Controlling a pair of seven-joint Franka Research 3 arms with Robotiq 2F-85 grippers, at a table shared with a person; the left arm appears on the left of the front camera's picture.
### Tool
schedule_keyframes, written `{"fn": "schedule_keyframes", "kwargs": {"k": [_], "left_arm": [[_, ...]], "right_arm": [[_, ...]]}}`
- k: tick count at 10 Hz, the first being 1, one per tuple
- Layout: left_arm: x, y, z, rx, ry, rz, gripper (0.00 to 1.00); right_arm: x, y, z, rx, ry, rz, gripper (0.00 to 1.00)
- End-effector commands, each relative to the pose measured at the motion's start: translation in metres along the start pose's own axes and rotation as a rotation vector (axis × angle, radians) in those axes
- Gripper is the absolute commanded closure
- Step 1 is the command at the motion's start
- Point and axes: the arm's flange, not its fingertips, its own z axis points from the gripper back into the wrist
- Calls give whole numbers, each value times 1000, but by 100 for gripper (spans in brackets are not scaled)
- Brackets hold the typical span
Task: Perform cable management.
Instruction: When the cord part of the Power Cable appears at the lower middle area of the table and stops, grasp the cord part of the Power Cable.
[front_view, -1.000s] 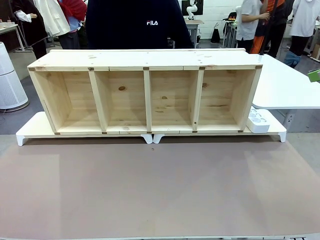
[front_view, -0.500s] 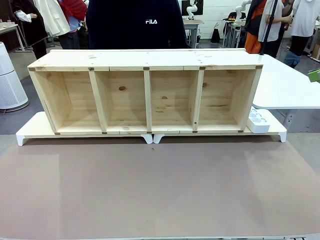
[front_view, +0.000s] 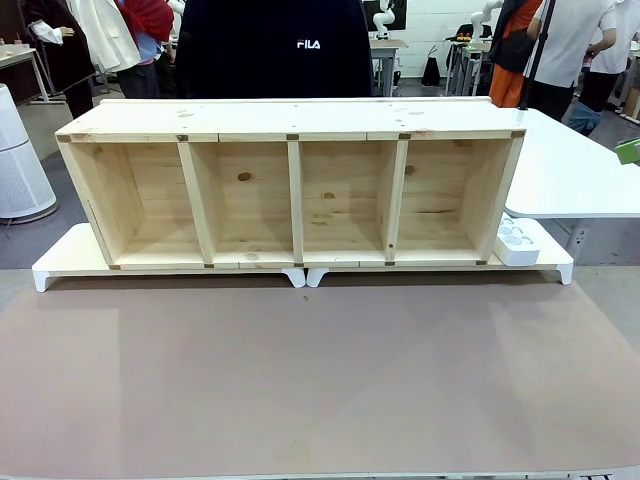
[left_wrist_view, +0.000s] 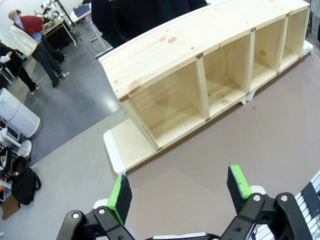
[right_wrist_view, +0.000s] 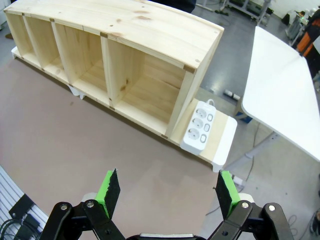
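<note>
The left gripper (left_wrist_view: 179, 189) and the right gripper (right_wrist_view: 167, 194) each hang over the brown table mat (front_view: 320, 380) with jaws spread wide, grasping nothing. Where the thin black cable lies cannot be told. A pale pine shelf unit with four open compartments (front_view: 290, 120) stands on a low white riser (front_view: 65, 262). A white power strip (right_wrist_view: 199, 126) lies just beside the unit's right end. A person in a dark top (front_view: 275, 50) stands behind it.
</note>
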Motion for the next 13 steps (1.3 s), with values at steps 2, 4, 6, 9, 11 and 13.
{"fn": "schedule_keyframes", "kwargs": {"k": [2, 4, 6, 9, 11, 13], "left_arm": [[2, -1, 0, -1, -13, 13, 0], [2, -1, 0, -1, -13, 13, 0], [2, -1, 0, -1, -13, 13, 0], [2, -1, 0, -1, -13, 13, 0], [2, -1, 0, -1, -13, 13, 0], [2, -1, 0, -1, -13, 13, 0]], "right_arm": [[3, 0, -5, -8, -4, 3, 0], [3, 0, -5, -8, -4, 3, 0], [3, 0, -5, -8, -4, 3, 0], [3, 0, -5, -8, -4, 3, 0], [3, 0, -5, -8, -4, 3, 0], [3, 0, -5, -8, -4, 3, 0]]}}
